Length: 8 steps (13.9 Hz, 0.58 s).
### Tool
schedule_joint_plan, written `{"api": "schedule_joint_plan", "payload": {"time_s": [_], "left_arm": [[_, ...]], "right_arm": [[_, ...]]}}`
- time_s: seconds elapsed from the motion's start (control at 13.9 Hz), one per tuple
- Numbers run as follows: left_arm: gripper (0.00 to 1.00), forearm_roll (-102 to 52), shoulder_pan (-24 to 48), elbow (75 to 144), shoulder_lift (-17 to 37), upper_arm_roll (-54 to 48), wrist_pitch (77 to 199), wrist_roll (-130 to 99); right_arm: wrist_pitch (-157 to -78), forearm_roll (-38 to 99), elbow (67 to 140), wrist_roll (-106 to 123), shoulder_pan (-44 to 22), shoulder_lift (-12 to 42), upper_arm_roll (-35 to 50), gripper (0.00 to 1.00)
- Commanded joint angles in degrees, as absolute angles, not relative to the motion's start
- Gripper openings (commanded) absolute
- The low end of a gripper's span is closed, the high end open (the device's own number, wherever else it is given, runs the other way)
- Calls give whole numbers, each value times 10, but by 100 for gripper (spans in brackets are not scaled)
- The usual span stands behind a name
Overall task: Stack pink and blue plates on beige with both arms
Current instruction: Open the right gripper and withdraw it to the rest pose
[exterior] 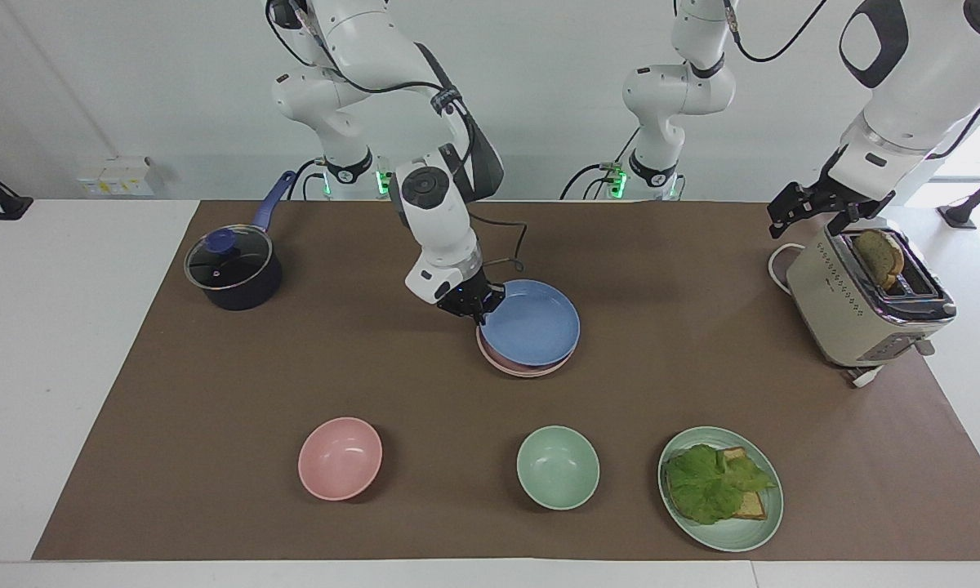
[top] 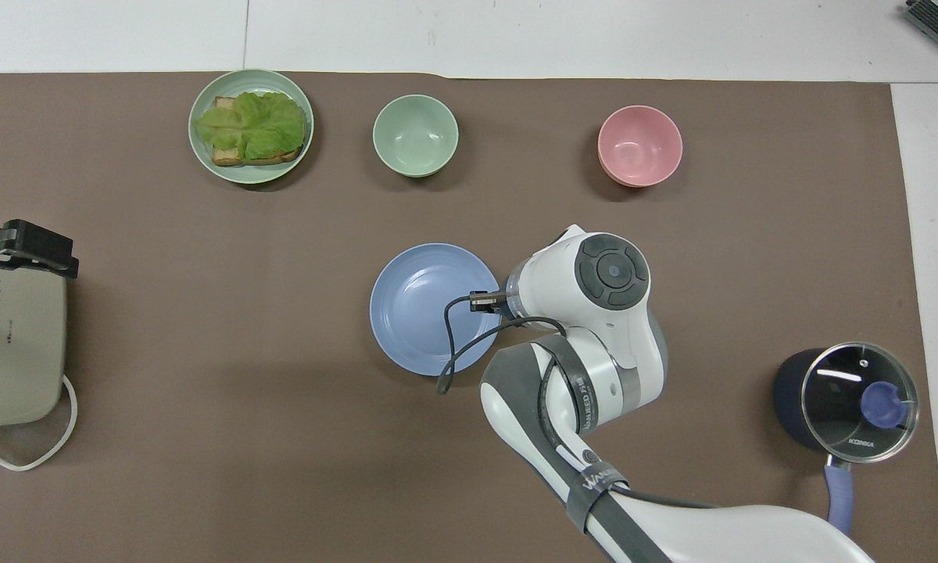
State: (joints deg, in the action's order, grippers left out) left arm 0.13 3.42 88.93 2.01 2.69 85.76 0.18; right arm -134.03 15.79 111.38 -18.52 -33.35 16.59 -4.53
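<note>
Right claw [exterior: 475, 309] low at mid-desk, pinched tight on the rim of the blue plate [exterior: 531, 322], on the edge facing the robots and the right arm's end. Blue plate sits over the pink plate [exterior: 523, 365], of which only a thin crescent shows at the edge farther from the robots. From overhead the blue plate [top: 435, 308] covers the stack entirely; beige plate not made out in either view. Whether the blue plate fully rests on the pink one or is a little tilted: cannot tell.

Left claw [exterior: 812, 209] waits in the air just over the toaster [exterior: 866, 298] at the left arm's end of the desk, jaws spread wide, holding nothing. Slice of toast [exterior: 880, 256] stands in the slot.

Row farther from the robots than the stack: pink bowl [exterior: 340, 458], green bowl [exterior: 558, 467], mint-green plate [exterior: 763, 523] with lettuce [exterior: 710, 482] on bread. Lidded dark saucepan [exterior: 233, 272] at the right arm's end, nearer to the robots. Brown mat [exterior: 212, 408] under everything.
</note>
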Motion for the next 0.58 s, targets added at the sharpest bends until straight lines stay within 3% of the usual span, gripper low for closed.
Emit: {"api": "schedule_joint_plan", "payload": {"time_s": [0.0,0.07,0.14,0.36,0.43,0.5], "left_arm": [[100,10,33,887,16,25,849,4],[100,10,33,886,16,25,849,4],[100,10,33,887,16,25,849,4],[100,10,33,886,16,25,849,4],[100,10,33,887,16,25,849,4],[100,10,33,886,16,25,849,4]], "right_arm": [[-1354,179,1121,-157,-327,166,-41,0],[-1354,179,1121,-156,-326,166,-41,1],[-1354,178,1119,-154,-323,168,-42,10],[-1354,179,1116,-128,-303,172,-41,22],[-1354,178,1113,-128,-303,175,-42,40],[-1354,178,1111,-128,-302,176,-42,81]]}}
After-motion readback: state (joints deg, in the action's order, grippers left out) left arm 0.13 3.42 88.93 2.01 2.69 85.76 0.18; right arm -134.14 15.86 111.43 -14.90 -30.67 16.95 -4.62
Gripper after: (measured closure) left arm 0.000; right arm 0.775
